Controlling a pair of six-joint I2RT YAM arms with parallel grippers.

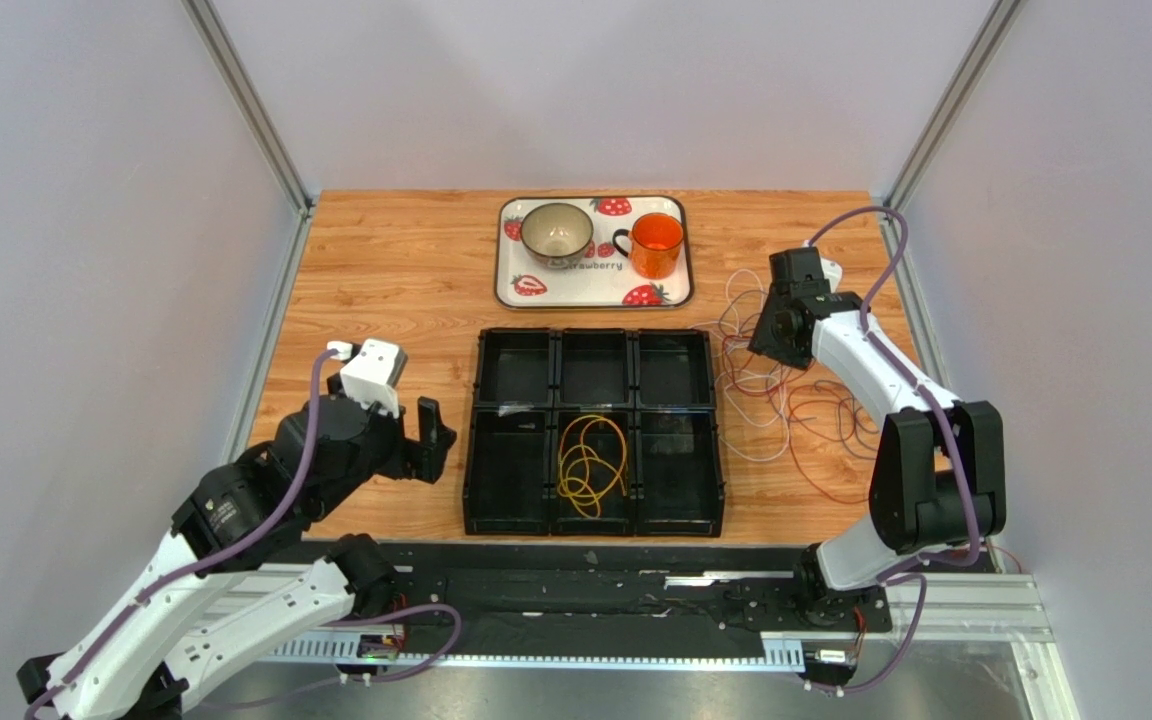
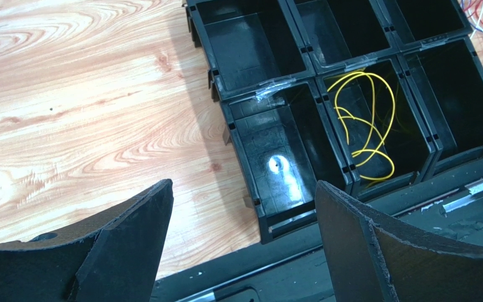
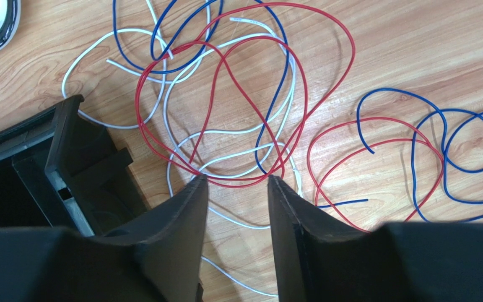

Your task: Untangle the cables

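A yellow cable (image 1: 593,462) (image 2: 367,119) lies coiled in the front middle compartment of the black six-part organiser (image 1: 471,450) (image 2: 234,151). Red, blue and white cables (image 1: 778,405) (image 3: 274,107) lie tangled in loose loops on the wood to the organiser's right. My right gripper (image 1: 767,327) (image 3: 238,181) hovers over this tangle with its jaws partly apart and nothing between them. A white strand runs across the table beneath them, and red loops lie just past the fingertips. My left gripper (image 1: 429,435) (image 2: 244,185) hangs wide open and empty by the organiser's front left corner.
A strawberry-print tray (image 1: 594,285) at the back holds a bowl (image 1: 557,230) and an orange cup (image 1: 657,243). The organiser's corner (image 3: 86,163) stands close to the left of my right fingers. More red and blue loops (image 3: 414,145) spread to the right. Grey walls enclose the table.
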